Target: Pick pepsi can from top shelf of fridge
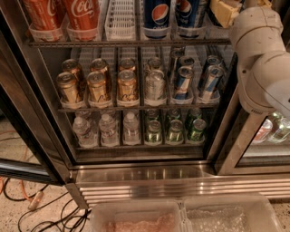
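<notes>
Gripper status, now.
Gripper: at the top right, beside the right-hand pepsi can on the top shelf; open or closed cannot be told.

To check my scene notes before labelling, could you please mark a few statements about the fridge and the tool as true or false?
1. A pepsi can stands on the top shelf. True.
2. The Coca-Cola cans stand to the right of the pepsi can. False: they stand at the left end of the top shelf.
3. The tool is at the lower left of the view. False: it is at the upper right, level with the top shelf and right of the pepsi can.
4. Gold cans fill the left part of the middle shelf. True.
</notes>
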`<state>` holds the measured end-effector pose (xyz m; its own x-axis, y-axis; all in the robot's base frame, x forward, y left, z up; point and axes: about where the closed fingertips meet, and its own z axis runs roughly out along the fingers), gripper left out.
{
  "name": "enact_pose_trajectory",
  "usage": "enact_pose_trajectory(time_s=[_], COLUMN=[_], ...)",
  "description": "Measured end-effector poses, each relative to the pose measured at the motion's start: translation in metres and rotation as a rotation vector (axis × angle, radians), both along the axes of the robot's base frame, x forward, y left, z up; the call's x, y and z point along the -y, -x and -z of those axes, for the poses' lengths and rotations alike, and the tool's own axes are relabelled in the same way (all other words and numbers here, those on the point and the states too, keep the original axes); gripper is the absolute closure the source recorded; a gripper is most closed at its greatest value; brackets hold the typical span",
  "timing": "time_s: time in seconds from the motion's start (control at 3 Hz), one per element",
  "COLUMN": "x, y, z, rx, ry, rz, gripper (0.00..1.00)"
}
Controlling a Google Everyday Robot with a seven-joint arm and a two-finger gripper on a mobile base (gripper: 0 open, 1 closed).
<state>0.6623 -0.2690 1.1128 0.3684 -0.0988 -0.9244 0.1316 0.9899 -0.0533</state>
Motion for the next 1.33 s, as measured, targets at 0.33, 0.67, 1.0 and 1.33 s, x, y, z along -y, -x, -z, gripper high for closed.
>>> enact_pose_trajectory(time_s=[0.33, 0.67, 1.0, 1.33], x=[0.000, 0.001, 0.000, 0.003], y=[0.001, 0.002, 0.002, 0.007], z=[-0.003, -0.006, -0.006, -0.016], rx=[0.009, 0.019, 0.019, 0.045], ry=[-0.004, -0.009, -0.009, 0.013], rz=[-0.001, -0.002, -0.002, 0.005], gripper=[1.00, 1.00, 1.00, 1.00])
